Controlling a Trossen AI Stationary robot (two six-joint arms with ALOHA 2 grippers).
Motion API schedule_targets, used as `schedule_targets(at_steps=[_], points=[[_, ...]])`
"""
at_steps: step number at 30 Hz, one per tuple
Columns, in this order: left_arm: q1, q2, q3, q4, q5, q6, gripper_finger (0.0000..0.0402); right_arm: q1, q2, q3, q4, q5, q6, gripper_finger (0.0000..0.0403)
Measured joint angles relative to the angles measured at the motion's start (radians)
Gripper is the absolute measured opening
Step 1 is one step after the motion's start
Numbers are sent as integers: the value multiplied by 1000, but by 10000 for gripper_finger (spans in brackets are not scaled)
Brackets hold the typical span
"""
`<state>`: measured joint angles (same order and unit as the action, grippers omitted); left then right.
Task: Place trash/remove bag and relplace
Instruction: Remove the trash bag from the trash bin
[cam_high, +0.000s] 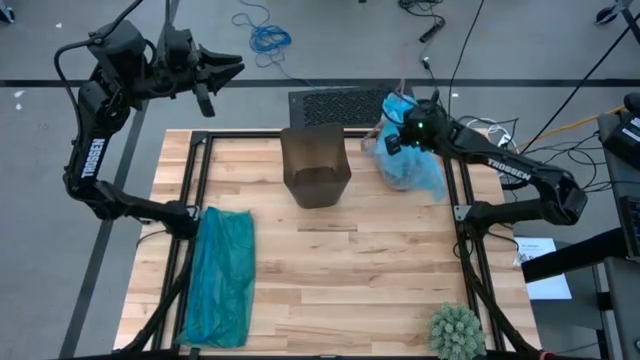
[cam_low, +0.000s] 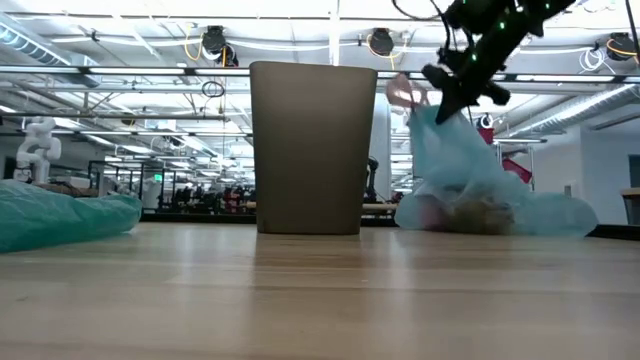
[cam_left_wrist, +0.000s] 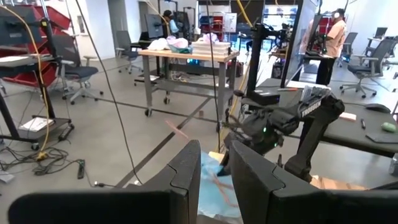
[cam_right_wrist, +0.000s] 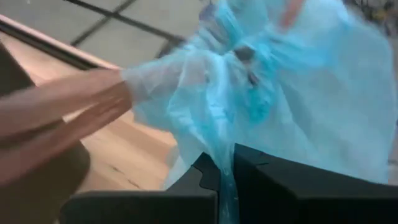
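A darker teal-green crumpled plastic bag (cam_high: 220, 275) lies flat along one side of the pale wooden plank counter (cam_high: 370, 280), well apart from the right pincer (cam_high: 394, 142) and nearer the left arm's base. A spiky green ball (cam_high: 457, 331) sits at the counter's near corner, well away from that pincer. A black mesh panel (cam_high: 335, 104) lies beyond the counter's far edge, just beside the right pincer.

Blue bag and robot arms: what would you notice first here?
The pale blue bag stands out most: the right gripper pinches its top and holds it up at the table's far right, with brown trash inside. Beside it, mid-table, the dark bin stands upright with no liner. A teal bag lies flat near the left edge, and the left gripper hovers beyond the far left corner.
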<state>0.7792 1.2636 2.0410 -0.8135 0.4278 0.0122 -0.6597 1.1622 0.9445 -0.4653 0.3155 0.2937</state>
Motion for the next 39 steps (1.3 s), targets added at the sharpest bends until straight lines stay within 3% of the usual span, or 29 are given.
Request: schedule_targets(at_steps=[18,24,28,33,39], points=[[0,0,0,-2,0,-5,83,-55,6,-323,-14,-35,319,0],[0,0,0,-4,0,-5,83,-59,35,-408,33,-184,301,0],[0,0,0,-4,0,-6,83,-43,14,-370,29,-240,297,0],[0,0,0,-4,0,-6,83,-31,-29,-220,5,-238,258,8],[0,0,0,-8,0,-6,83,-32,-40,16,-130,-200,133,68]])
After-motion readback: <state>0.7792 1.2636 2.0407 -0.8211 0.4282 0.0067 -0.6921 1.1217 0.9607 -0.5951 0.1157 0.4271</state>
